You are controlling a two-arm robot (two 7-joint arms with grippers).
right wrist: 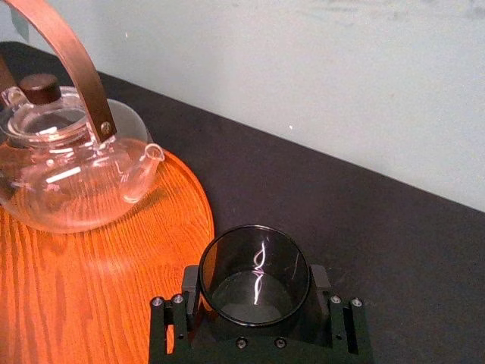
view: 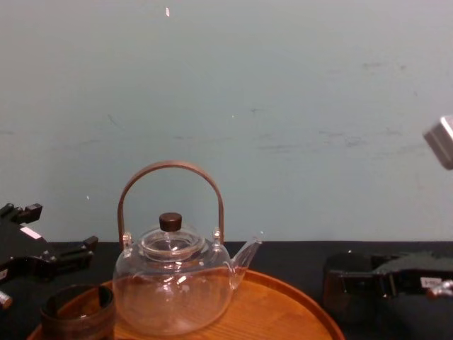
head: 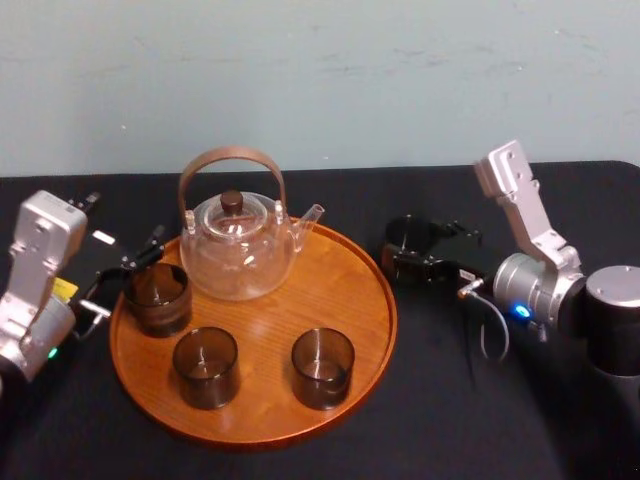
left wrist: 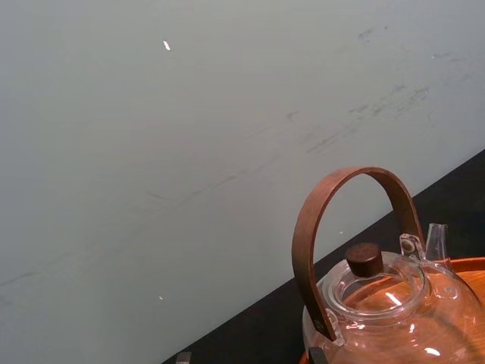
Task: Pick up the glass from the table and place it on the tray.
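Closest in the right wrist view, the right gripper (right wrist: 256,312) is pinched onto a short, straight-sided tumbler of smoky grey glass (right wrist: 254,262), with a black pad against each side. The glass is over the black matte surface (right wrist: 356,212), just beside the large round orange-brown wooden tray (right wrist: 114,296) and not yet on it. Carried too low, its base could catch the raised rim. Swung wide, it could clip the spout of the clear glass teapot (right wrist: 61,163). The left gripper (head: 140,262) sits at the tray's left edge, spread open.
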